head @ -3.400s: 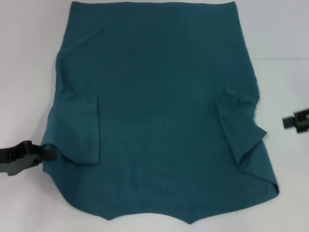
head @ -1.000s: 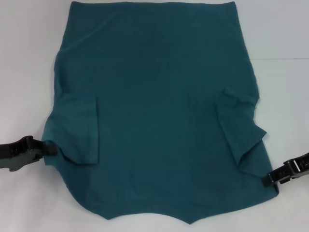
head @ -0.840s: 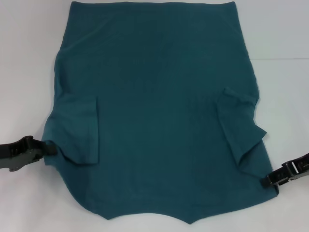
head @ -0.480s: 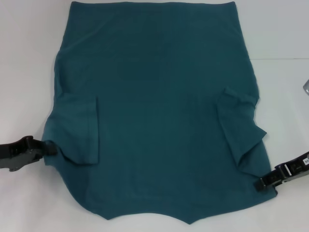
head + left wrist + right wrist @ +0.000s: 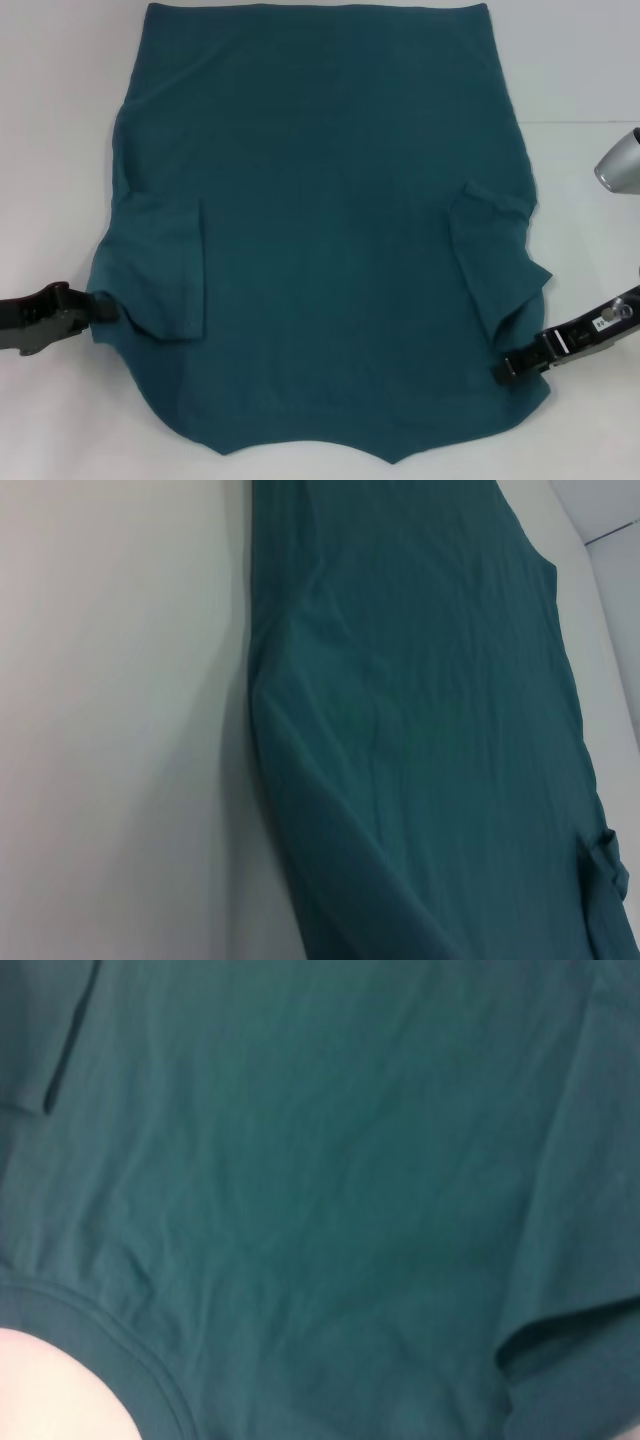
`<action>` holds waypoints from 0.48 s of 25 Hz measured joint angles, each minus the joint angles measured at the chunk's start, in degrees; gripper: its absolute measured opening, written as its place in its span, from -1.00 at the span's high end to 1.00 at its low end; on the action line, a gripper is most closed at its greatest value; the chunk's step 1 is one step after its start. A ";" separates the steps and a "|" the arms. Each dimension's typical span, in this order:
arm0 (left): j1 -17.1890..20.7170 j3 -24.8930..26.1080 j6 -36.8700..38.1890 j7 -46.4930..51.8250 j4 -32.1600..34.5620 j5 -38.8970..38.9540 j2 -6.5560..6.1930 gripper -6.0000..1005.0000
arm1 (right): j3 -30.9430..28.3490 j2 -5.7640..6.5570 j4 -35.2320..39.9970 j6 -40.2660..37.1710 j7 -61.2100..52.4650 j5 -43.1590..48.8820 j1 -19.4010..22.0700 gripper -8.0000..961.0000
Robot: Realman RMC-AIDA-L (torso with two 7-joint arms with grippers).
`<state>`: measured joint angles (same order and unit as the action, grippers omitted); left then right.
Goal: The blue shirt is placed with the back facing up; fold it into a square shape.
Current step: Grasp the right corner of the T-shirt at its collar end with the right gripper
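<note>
Head view shows the blue shirt [image 5: 320, 230] spread flat, plain side up, on the white table [image 5: 580, 80], both sleeves folded in over its body. The left gripper [image 5: 98, 308] touches the shirt's left edge beside the folded sleeve; the right gripper [image 5: 503, 368] touches its right edge below the other sleeve. Whether either claw is clamped cannot be told.

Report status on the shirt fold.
Left gripper at shirt's left edge, right gripper at right shoulder edge. Shirt flat, sleeves folded in, body unfolded. Nothing in the way.
</note>
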<state>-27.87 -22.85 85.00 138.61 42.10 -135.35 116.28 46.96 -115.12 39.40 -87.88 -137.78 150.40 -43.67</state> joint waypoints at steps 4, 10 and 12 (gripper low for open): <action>0.04 0.00 -0.01 0.00 0.00 0.00 0.00 0.96 | 0.05 0.01 -0.03 0.04 -0.55 -0.30 -0.17 -0.36; 0.02 0.00 -0.01 0.00 0.00 0.02 0.00 0.95 | -0.16 0.61 0.09 -0.04 -1.12 -0.35 0.16 -0.25; -0.01 0.00 -0.01 0.02 0.00 0.05 0.00 0.95 | -0.01 0.66 -0.02 0.03 -1.16 -0.26 0.24 -0.05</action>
<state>-27.88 -22.85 84.99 138.63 42.10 -135.30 116.28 46.95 -114.46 39.38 -87.84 -138.94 150.14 -43.43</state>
